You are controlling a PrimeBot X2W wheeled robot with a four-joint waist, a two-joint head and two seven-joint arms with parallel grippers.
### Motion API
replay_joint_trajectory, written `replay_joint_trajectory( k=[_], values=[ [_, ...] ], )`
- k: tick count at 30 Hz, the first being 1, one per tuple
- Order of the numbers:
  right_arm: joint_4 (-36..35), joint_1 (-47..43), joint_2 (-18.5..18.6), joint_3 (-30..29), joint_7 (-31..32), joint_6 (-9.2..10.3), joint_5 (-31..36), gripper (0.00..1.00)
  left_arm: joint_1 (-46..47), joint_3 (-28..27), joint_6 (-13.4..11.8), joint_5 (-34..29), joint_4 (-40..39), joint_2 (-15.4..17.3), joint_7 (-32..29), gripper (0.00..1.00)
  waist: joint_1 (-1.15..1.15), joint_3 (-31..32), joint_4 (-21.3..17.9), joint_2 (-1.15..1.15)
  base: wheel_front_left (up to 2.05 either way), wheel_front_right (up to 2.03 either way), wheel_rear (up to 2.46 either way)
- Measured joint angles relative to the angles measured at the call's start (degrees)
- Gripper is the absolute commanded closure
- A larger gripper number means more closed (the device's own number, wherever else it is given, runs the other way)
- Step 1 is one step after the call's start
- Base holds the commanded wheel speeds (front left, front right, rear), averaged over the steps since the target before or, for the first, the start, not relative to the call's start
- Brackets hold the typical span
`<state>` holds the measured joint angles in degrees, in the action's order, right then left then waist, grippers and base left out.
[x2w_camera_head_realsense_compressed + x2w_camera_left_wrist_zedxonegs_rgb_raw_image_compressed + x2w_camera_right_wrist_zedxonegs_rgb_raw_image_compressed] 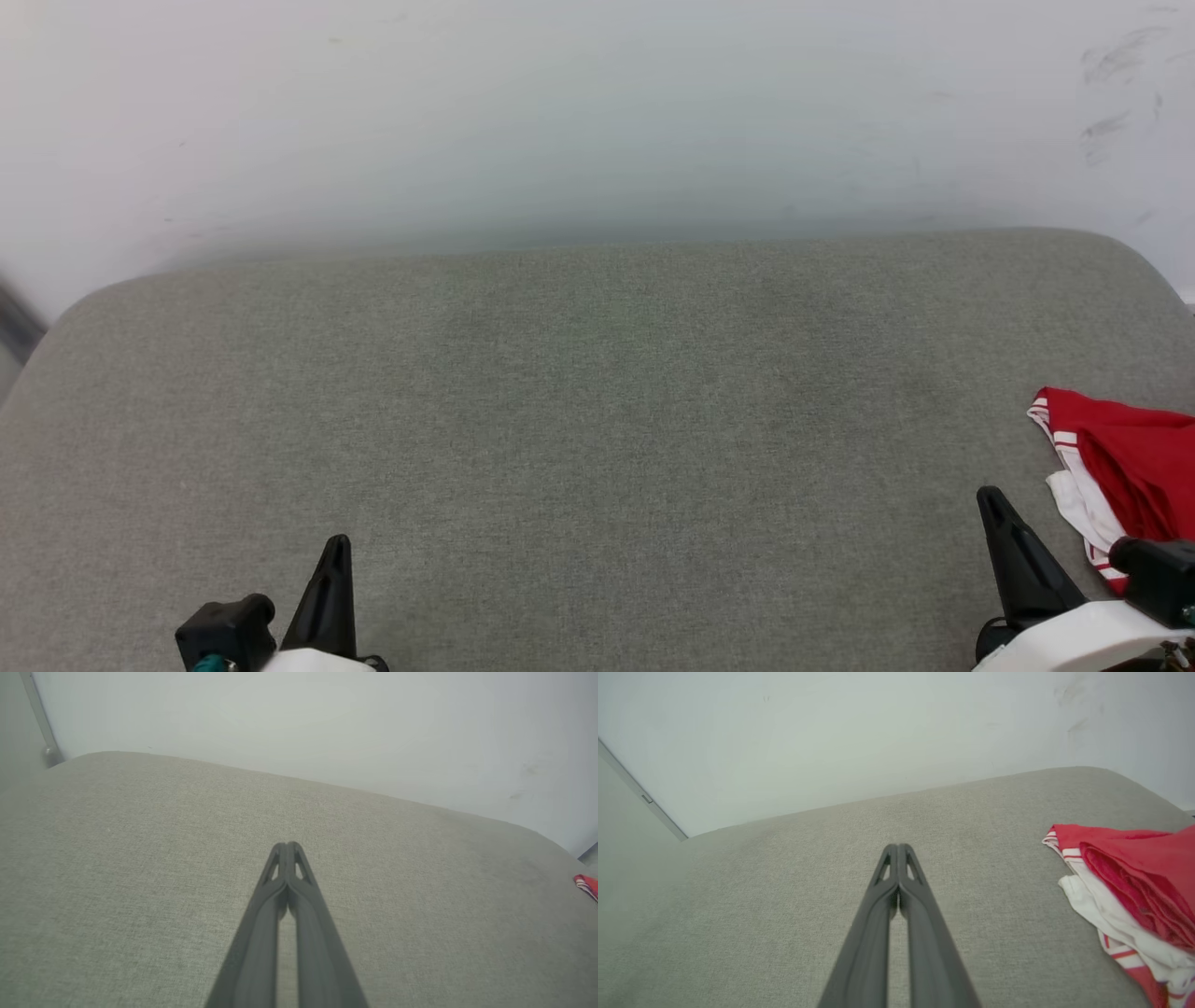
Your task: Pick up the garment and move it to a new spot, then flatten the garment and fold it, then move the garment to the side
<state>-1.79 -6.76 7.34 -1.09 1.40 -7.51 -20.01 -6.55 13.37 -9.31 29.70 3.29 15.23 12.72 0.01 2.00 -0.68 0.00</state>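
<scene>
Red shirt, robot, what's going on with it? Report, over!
Both shut, empty: left gripper, right gripper. The red shirt lies bunched at the right edge of the grey cushion, fingers off it. Nothing in the way.

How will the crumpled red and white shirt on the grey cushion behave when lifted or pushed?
The crumpled red and white shirt lies in soft folds, so it would probably hang limp and unfurl when lifted. The cloth looks thin, likely light. On the textured grey cushion, a push would probably bunch it, not slide it.
</scene>
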Motion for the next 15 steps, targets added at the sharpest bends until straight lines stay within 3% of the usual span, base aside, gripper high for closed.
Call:
replay_joint_trajectory(
  k=[15],
  values=[
    [3.6, 2.7, -0.7, -1.0, 1.0, 0.01, -16.5, 1.0, 2.8, -3.6, 3.8, 14.8, 2.9, -2.2, -3.6, 1.0, 0.0, -0.3, 0.1, 0.0, 0.0, 0.0, 0.0]
  ],
)
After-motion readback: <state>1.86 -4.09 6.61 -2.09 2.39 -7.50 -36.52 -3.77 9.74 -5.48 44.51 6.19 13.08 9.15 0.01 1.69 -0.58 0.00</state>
